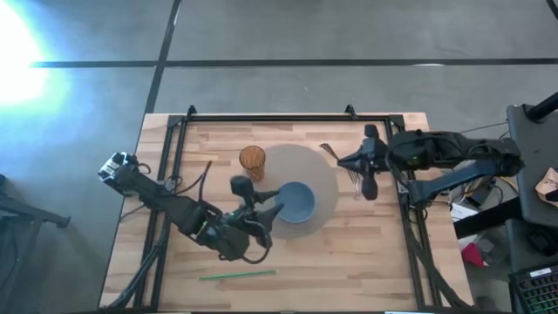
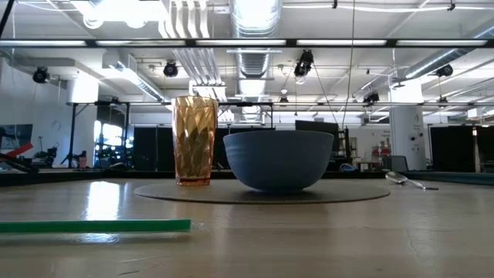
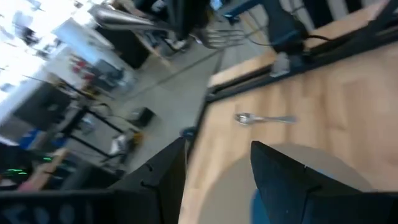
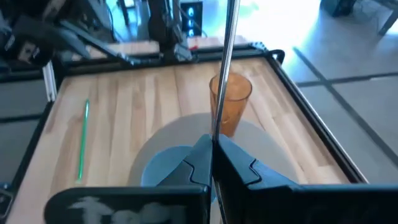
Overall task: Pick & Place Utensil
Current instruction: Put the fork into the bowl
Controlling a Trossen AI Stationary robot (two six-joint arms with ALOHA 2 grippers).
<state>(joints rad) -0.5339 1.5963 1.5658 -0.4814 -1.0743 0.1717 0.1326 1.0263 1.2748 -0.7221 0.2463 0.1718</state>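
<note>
A silver spoon (image 1: 329, 152) (image 3: 261, 118) lies on the table to the right of a round grey mat (image 1: 309, 166). On the mat stand a blue bowl (image 1: 296, 202) and an orange cup (image 1: 252, 160). My right gripper (image 4: 213, 146) is to the right of the mat, shut on a silver fork (image 1: 353, 179); the fork's tines (image 3: 219, 37) show in the left wrist view. My left gripper (image 3: 217, 162) (image 1: 261, 194) hovers open beside the bowl's near left side, nothing between its fingers. My right gripper pinches the fork's thin shaft (image 4: 216, 140) between its two shut fingers. The shaft sticks out past the fingertips and leaves the wrist view's edge in front of the orange cup. The fork is lifted clear of the table.
A green straw (image 1: 237, 275) (image 2: 93, 226) lies flat near the table's near edge, left of centre. A black rail frame (image 1: 174, 148) runs along the left, far and right sides of the wooden table top.
</note>
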